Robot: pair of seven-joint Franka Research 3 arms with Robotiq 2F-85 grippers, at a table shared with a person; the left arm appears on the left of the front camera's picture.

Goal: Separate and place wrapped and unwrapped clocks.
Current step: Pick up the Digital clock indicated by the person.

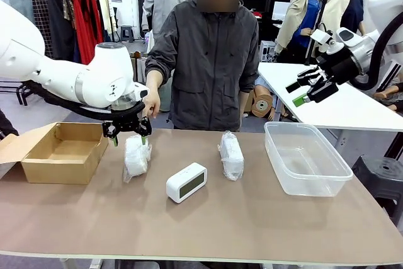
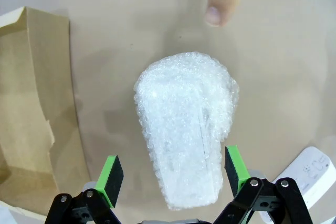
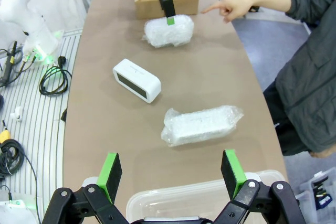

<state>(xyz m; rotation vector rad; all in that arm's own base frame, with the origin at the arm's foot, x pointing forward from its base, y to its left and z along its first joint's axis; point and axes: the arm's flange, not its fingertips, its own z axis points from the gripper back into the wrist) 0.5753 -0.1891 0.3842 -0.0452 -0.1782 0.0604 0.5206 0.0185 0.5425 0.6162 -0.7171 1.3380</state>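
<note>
Cardboard box (image 1: pixel 60 171) flanked the wrapped bundle (image 1: pixel 136 155) under the left pincer (image 1: pixel 130 140), jaws parted; the right pincer (image 1: pixel 297 92) gaped above the tub (image 1: pixel 315 181).

Left claw (image 2: pixel 173 171), jaws wide, either side of 1 wrapped clock (image 2: pixel 184 124); cardboard box (image 2: pixel 31 103) beside, person's fingertip (image 2: pixel 216 6) beyond.

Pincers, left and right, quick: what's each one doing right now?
Left pincer: open, over a wrapped clock, not gripping it.
Right pincer: open, raised, holding nothing.
</note>
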